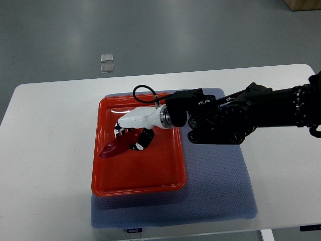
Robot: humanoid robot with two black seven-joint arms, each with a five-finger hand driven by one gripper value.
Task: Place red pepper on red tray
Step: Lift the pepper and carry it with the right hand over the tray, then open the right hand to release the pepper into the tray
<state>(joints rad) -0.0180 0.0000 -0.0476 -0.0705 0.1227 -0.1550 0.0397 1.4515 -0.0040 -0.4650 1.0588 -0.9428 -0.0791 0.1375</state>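
Observation:
A dark red pepper (pixel 114 147) hangs low over the left part of the red tray (pixel 150 173), its tip pointing to the tray's left wall. My right hand (pixel 129 134), white with black fingers, reaches in from the right on a black arm (pixel 241 115) and is shut on the pepper's stem end. Whether the pepper touches the tray floor cannot be told. The left arm does not show.
The tray lies on a blue-grey mat (pixel 215 181) on a white table (pixel 45 150). The table's front edge runs just below the mat. Two small clear squares (pixel 107 63) lie on the grey floor beyond the table.

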